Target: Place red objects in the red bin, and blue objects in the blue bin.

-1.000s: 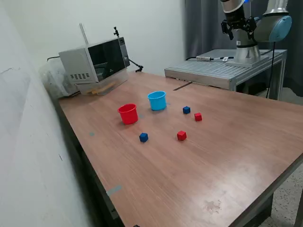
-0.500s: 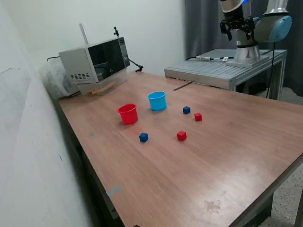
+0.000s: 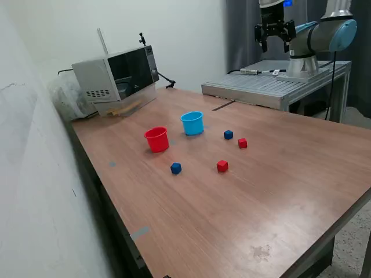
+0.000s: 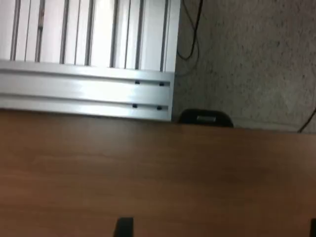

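Observation:
The red cup (image 3: 157,139) and the light blue cup (image 3: 192,123) stand side by side on the wooden table (image 3: 278,174). One dark blue cube (image 3: 228,134) and one red cube (image 3: 242,143) lie to the exterior view's right of the blue cup. Another blue cube (image 3: 175,168) and another red cube (image 3: 222,166) lie nearer the front. My gripper (image 3: 272,40) is open and empty, high above the metal platform, far from all of them. The wrist view shows bare table wood, the metal platform, the floor beyond the table and two fingertips (image 4: 123,228); no cubes or cups show there.
A microwave-like box (image 3: 116,75) stands at the table's back on the exterior view's left. A ribbed metal platform (image 3: 272,87) carrying the arm's base adjoins the table's far side; it also shows in the wrist view (image 4: 89,59).
My gripper has moved toward the exterior view's left, staying high above the platform. The cups and cubes have not moved.

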